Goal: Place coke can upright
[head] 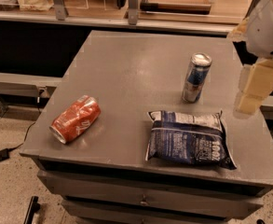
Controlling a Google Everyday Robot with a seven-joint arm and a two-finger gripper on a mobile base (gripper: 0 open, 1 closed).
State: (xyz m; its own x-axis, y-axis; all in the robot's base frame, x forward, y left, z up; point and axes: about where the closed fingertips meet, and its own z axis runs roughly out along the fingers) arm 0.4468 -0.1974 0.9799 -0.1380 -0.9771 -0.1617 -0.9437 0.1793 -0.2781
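Coke can (pixel 75 119) down on its side, near-left part of the table (pixel 126 59), close to the left edge and not far from the near one. One silver end faces near-left; the other end points far-right. So the long axis runs on a diagonal, near-left to far-right, roughly toward the blue can (pixel 196 77). Sides look dented.

My gripper (pixel 253 90) hangs at the far right of the view, above the table's right edge, holding nothing. Spread or closed: spread wide.

Between us: the blue can, upright, right of centre, and the chip bag (pixel 187 138), flat, near-right. Both lie well apart from the coke can.

The relation that matters: the coke can is well to my left and nearer the front edge, the whole table width away. My judgement is that the reach goes left across the table, passing over the bag or between bag and blue can. The grip should close across the diagonal axis, on the can's sides, not its ends. Nothing of the task is done yet.
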